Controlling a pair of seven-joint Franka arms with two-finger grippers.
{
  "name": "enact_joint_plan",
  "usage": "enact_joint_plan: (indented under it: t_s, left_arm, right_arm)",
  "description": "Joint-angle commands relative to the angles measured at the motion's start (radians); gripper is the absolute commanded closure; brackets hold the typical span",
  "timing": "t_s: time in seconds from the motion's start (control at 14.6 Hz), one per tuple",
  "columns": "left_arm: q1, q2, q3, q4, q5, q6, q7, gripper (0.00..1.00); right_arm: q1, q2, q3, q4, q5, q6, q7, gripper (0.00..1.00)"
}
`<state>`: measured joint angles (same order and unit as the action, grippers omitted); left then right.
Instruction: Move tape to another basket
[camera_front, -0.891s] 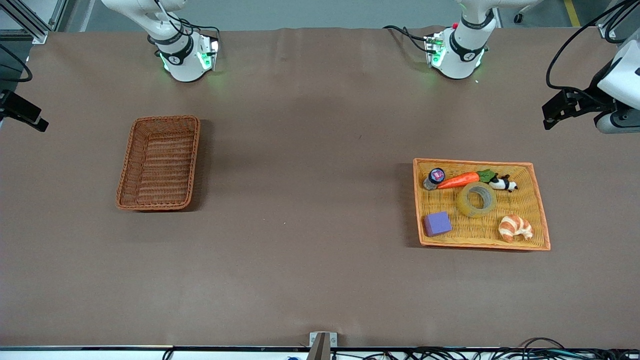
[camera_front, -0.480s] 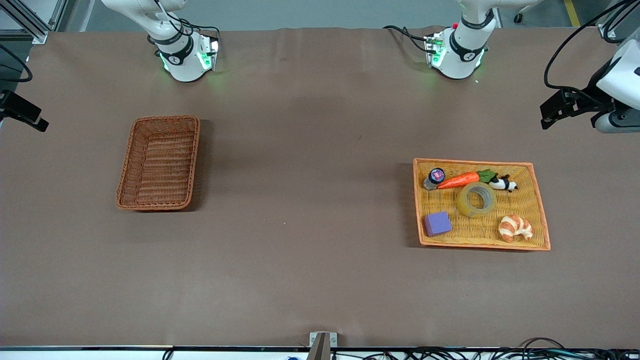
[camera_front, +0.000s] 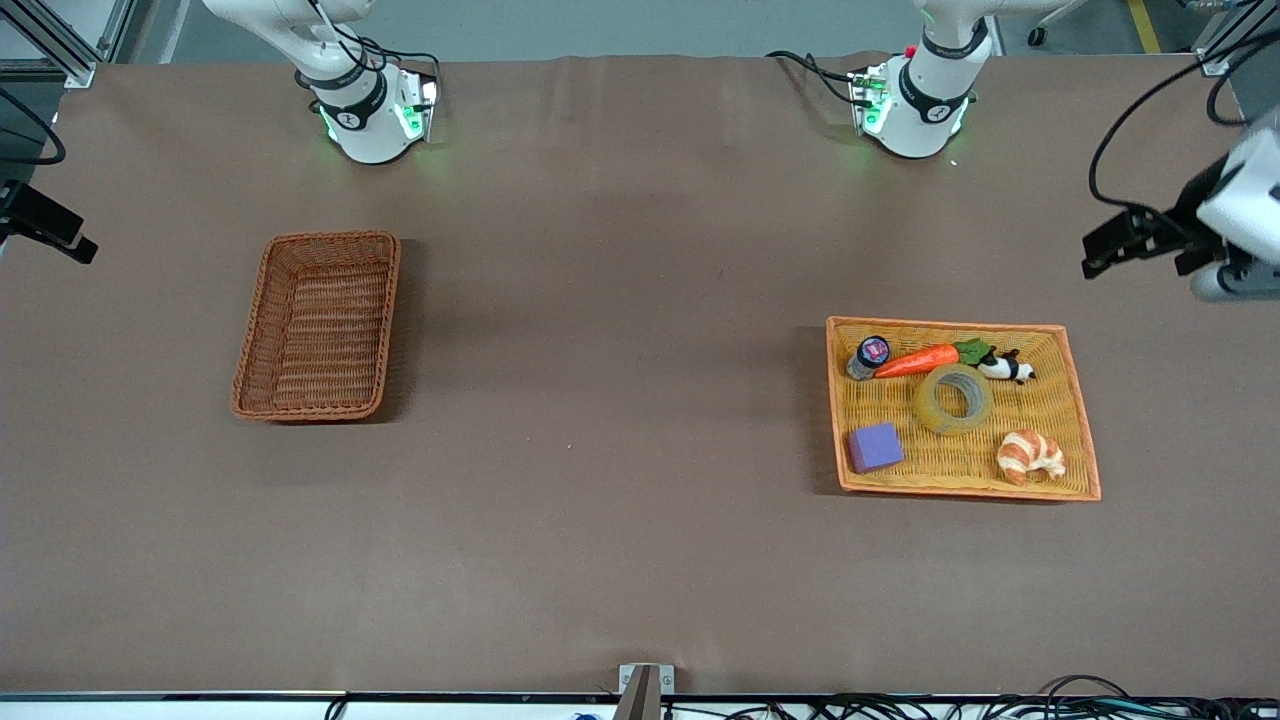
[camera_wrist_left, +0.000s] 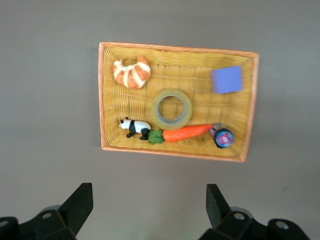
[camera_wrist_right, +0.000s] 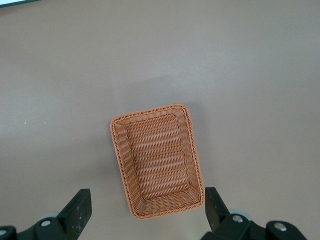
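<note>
A brown cloth (camera_front: 620, 300) covers the whole table, lightly creased near twelve o'clock. Past its twelve o'clock edge lies grey floor (camera_front: 600, 25), with a yellow floor line (camera_front: 1143, 25) at one o'clock. Black cables (camera_front: 950, 708) crowd the five o'clock edge.

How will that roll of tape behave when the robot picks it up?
The tape lies flat in the yellow tray, so it probably won't roll until tipped on edge. Its thick ring looks stiff, likely holding shape when pinched. The glossy film may be slippery.

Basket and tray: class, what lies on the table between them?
Nothing: in the front view, only bare brown table lies between the basket and the tray.
</note>
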<state>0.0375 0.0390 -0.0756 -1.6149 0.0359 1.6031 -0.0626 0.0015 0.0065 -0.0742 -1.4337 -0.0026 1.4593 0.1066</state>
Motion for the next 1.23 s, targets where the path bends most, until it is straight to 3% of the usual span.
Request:
enact_joint_plan:
  t_s: [0.0, 0.34, 0.75, 1.17]
  left_arm:
    - [0.022, -0.01, 0.007, -0.162, -0.022, 0.154, 0.015, 0.0]
    - [0.021, 0.07, 0.007, -0.39, -0.01, 0.525, 0.015, 0.0]
    - [0.022, 0.248, 0.007, -0.444, -0.01, 0.744, 0.012, 0.0]
    - [0.022, 0.361, 0.007, -0.459, -0.008, 0.871, 0.015, 0.32]
  right_arm:
    - [0.002, -0.013, -0.004, -0.014, 0.019, 0.0, -0.01, 0.0]
    - [0.0, -0.013, -0.004, -0.014, 0.018, 0.0, -0.01, 0.0]
    - [0.0, -0.011, -0.004, -0.014, 0.018, 0.001, -0.01, 0.0]
    - [-0.001, -0.011, -0.004, -0.014, 0.018, 0.001, -0.01, 0.0]
